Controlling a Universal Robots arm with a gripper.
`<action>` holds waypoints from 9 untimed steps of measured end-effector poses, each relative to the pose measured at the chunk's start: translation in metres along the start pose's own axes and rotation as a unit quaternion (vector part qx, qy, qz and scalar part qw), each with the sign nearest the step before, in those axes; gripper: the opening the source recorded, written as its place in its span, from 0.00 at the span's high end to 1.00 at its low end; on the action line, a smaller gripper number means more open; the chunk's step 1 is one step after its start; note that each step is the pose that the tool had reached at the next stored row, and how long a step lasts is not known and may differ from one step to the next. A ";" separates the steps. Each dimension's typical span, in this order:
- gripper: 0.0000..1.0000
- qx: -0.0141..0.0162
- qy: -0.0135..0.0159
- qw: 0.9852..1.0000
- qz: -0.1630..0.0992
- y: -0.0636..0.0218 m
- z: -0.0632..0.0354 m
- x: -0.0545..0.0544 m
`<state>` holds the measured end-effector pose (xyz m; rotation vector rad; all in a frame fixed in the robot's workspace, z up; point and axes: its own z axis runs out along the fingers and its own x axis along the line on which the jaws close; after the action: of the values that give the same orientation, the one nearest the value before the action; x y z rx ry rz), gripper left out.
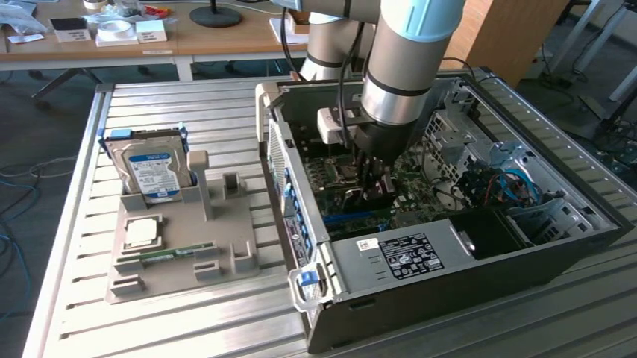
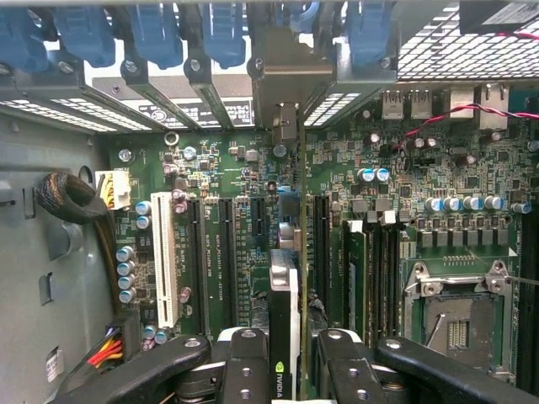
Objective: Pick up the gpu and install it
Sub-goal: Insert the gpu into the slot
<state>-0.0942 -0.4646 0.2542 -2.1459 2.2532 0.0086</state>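
Observation:
The gpu (image 2: pixel 283 295) is a thin dark card seen edge-on, with a green logo near the grip, standing upright over the black expansion slots of the green motherboard (image 2: pixel 219 168). Its metal bracket (image 2: pixel 282 76) lies against the case's rear slot openings. My gripper (image 2: pixel 285 358) is shut on the gpu, with one black finger (image 2: pixel 244 362) on each side of it. In the exterior view the arm reaches down into the open computer case (image 1: pixel 438 291). There the gripper (image 1: pixel 374 170) is low over the board with the gpu (image 1: pixel 372 195) under it.
Blue slot latches (image 2: pixel 152 34) line the case's rear wall. A white slot (image 2: pixel 164 261) and an empty processor socket (image 2: pixel 459 320) flank the card. Outside the case, a grey holder (image 1: pixel 224 261) carries a hard drive (image 1: pixel 149 168), a processor (image 1: pixel 139 233) and a memory stick (image 1: pixel 164 253).

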 end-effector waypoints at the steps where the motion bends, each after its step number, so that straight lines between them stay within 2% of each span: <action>1: 0.73 0.000 0.000 1.000 0.000 0.0000 0.0007 0.000; 9: 0.73 0.000 0.000 1.000 0.000 0.0001 0.0025 0.000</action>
<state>-0.0942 -0.4646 0.2517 -2.1460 2.2533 0.0085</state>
